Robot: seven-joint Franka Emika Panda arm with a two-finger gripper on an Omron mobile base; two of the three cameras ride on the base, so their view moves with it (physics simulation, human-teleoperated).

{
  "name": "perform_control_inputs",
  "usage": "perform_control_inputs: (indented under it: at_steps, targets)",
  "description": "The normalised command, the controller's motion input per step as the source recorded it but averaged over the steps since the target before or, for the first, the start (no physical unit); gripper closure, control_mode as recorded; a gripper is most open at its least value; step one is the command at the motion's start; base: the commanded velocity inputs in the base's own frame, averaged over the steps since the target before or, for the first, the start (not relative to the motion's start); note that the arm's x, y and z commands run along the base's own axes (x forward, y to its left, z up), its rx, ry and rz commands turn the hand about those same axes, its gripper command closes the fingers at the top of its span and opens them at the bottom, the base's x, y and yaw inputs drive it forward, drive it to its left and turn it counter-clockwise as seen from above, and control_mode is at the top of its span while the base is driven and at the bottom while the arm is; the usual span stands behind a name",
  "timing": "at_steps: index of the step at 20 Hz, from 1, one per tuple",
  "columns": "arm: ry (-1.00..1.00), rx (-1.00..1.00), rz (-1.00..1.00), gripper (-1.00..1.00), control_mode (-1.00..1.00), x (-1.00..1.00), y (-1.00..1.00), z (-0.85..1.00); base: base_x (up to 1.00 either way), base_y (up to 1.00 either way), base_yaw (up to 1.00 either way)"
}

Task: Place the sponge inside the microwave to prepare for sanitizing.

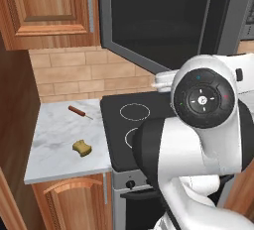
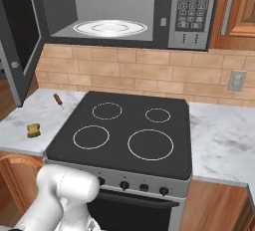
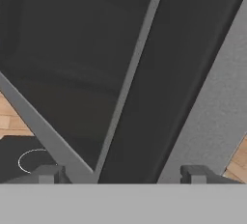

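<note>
Sponge (image 1: 82, 147) is lying on the counter (image 1: 54, 140) left of the stove (image 2: 124, 130), well apart from your gripper (image 3: 120, 175), whose fingers (image 3: 48, 174) are standing spread with nothing between them, facing the microwave door (image 3: 72, 73). You are seeing the microwave (image 2: 124, 11) hanging open above the stove, turntable (image 2: 109, 27) bare. A reddish stick (image 1: 79, 111) is lying behind the sponge.

The microwave (image 2: 124, 11) stands open — bare cavity above the turntable (image 2: 110, 27); its swung door (image 1: 158, 21) looms directly ahead of the tool (image 3: 120, 175).
</note>
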Motion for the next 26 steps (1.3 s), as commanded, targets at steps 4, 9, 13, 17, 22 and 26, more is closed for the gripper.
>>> perform_control_inputs:
  at_steps: [4, 9, 13, 17, 22, 26]
  targets:
    - [-0.08, -0.05, 0.00, -1.00, -1.00, -0.56, 0.01, 0.50, 0.00, 0.00, 0.00]
    - [-0.13, 0.10, -0.01, -1.00, -1.00, -0.94, -0.15, 0.39, 0.00, 0.00, 0.00]
    - [-0.07, 0.43, -0.20, -1.00, -1.00, -0.78, -0.98, 0.00, 0.00, 0.00, 0.00]
    - [-0.04, 0.76, 0.16, -1.00, -1.00, -0.17, -1.00, 0.06, 0.00, 0.00, 0.00]
    - [0.02, 0.93, 0.22, -1.00, -1.00, 0.21, -0.89, -0.03, 0.00, 0.00, 0.00]
    - [0.20, 0.97, 0.19, -1.00, -1.00, 0.81, -0.52, -0.27, 0.00, 0.00, 0.00]
